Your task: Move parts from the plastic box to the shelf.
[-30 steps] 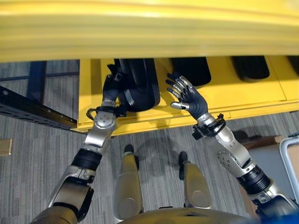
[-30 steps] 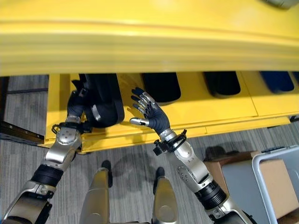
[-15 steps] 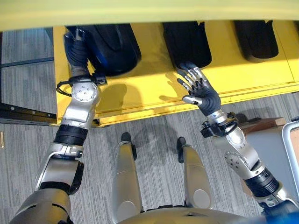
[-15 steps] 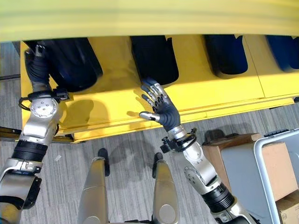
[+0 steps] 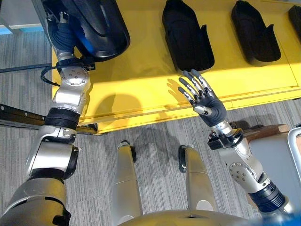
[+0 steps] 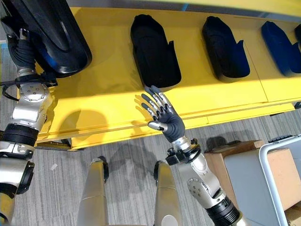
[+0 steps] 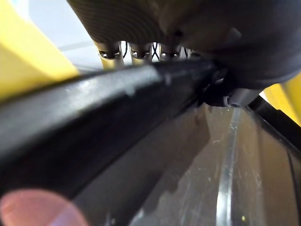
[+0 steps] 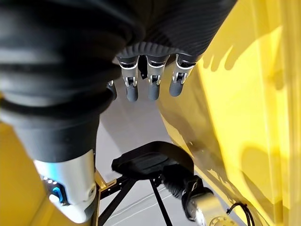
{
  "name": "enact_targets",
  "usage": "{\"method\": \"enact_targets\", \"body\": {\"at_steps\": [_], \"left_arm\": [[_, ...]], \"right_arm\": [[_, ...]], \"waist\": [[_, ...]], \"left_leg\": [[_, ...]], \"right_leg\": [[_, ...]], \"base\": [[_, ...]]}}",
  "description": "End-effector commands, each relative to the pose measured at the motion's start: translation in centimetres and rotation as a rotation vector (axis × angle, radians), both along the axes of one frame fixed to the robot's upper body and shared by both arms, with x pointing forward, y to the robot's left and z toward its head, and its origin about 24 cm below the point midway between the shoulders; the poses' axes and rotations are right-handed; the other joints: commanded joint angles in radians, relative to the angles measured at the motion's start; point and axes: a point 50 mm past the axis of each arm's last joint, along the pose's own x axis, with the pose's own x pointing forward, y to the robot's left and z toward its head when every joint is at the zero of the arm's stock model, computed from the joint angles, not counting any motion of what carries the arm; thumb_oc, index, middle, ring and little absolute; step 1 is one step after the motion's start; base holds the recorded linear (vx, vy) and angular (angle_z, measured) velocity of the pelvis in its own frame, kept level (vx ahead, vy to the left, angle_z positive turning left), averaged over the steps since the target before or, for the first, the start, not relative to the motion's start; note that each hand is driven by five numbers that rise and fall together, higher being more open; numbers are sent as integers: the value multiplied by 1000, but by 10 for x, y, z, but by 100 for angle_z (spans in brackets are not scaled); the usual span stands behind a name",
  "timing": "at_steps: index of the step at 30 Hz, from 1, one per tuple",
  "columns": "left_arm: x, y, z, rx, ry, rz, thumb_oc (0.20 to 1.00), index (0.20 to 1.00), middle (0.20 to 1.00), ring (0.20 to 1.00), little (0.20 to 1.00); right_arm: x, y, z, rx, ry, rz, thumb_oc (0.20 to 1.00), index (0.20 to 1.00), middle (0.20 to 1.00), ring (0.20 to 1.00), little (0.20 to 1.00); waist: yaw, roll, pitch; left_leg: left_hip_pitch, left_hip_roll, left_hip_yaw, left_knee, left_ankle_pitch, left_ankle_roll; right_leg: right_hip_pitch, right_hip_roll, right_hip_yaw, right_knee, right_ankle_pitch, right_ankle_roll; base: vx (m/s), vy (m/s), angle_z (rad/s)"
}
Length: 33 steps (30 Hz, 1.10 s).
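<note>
Left wrist view is showing you silver fingers [image 7: 136,51] curling over the rim of a large black part [image 7: 94,117], so your left hand [image 5: 60,29] is apparently gripping it, though the close angle is hiding the fingertips. That part [image 5: 96,26] is hanging over the far left end of the yellow shelf [image 5: 141,89]. Your right hand [image 6: 164,115] is hovering above the shelf's front edge with fingers spread and straight, holding nothing. Behind it, a second black part [image 6: 154,52] is lying on the shelf, with three more parts [image 6: 225,47] further right along the shelf.
</note>
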Motion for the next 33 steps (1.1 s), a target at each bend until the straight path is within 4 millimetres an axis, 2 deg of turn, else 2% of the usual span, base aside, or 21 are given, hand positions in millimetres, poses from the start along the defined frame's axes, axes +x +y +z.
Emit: {"method": "enact_targets", "body": {"at_steps": [1,9,14,26,33], "left_arm": [[0,2,23,-24,-84,-13,200,200,200,200,200],[10,8,2,-47,36,0,200,200,200,200,200],[15,8,-21,-121,113,-6,200,200,200,200,200],[18,27,-51,-200,270,53,200,200,200,200,200],[14,35,-88,-322,394,71,200,200,200,200,200]], "right_arm": [[-10,0,15,75,-74,49,1000,1000,1000,1000,1000],[-13,-2,14,111,-58,51,1000,1000,1000,1000,1000],[-15,0,11,112,-37,75,1000,1000,1000,1000,1000],[-19,-2,6,96,-10,95,1000,1000,1000,1000,1000],[-19,1,5,86,0,114,1000,1000,1000,1000,1000]], "waist": [[6,27,-74],[2,22,-85],[-3,16,-91],[-13,8,-100],[-12,7,-97]], "left_leg": [[-16,3,-11,-55,15,44],[-71,0,-20,-14,7,48],[-69,4,-21,-23,10,46],[-65,13,-17,-40,17,40],[-60,17,-14,-46,20,39]], "right_leg": [[-58,4,-50,-94,130,-80],[-114,0,-51,-43,111,-80],[-120,1,-48,-44,114,-82],[-126,4,-42,-52,120,-79],[-129,7,-37,-55,118,-82]], "base": [[0,0,0],[0,0,0],[0,0,0],[0,0,0],[2,-1,-1]]}}
